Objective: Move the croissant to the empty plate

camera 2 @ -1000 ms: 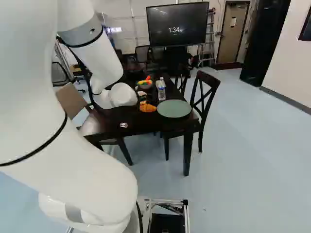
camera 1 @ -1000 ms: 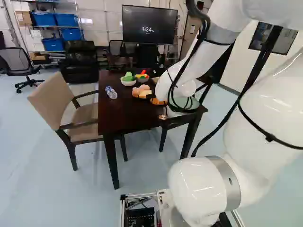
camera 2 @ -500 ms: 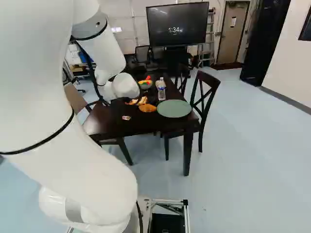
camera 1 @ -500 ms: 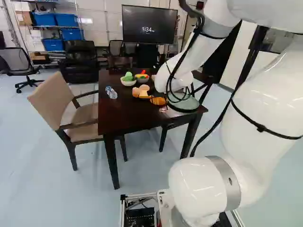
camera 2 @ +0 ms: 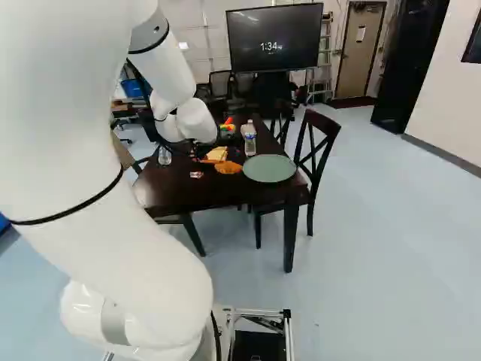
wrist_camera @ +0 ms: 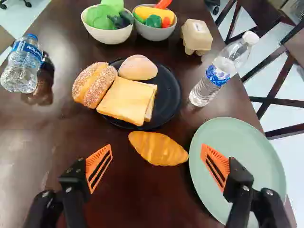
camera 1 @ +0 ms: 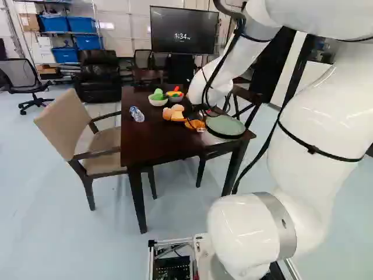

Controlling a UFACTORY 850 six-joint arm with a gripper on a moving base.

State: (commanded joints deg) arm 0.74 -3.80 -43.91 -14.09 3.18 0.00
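In the right base view the black gripper [camera 2: 199,156] hangs over the dark table, beneath the white wrist. The wrist view shows the gripper [wrist_camera: 156,168] open, its two orange pads wide apart with nothing gripped. Ahead of the gap between them lies the golden croissant [wrist_camera: 158,148] on the table, one end close against the rim of the empty green plate [wrist_camera: 247,166]. One finger overlaps that plate in the wrist view; the other appears over bare wood. Both croissant [camera 2: 228,168] and green plate [camera 2: 269,168] show in the right base view.
Beyond the croissant is a black plate [wrist_camera: 166,109] with sliced bread, a bun and a sesame roll. Two bottles [wrist_camera: 213,78] [wrist_camera: 21,69], two food bowls [wrist_camera: 108,34] [wrist_camera: 154,32] and an egg carton [wrist_camera: 196,35] surround it. Chairs [camera 2: 319,147] flank the table [camera 2: 173,192].
My arm has moved farther from the base over the table, shifting left in the left base view and right in the right one. More of the green plate shows in the left base view.
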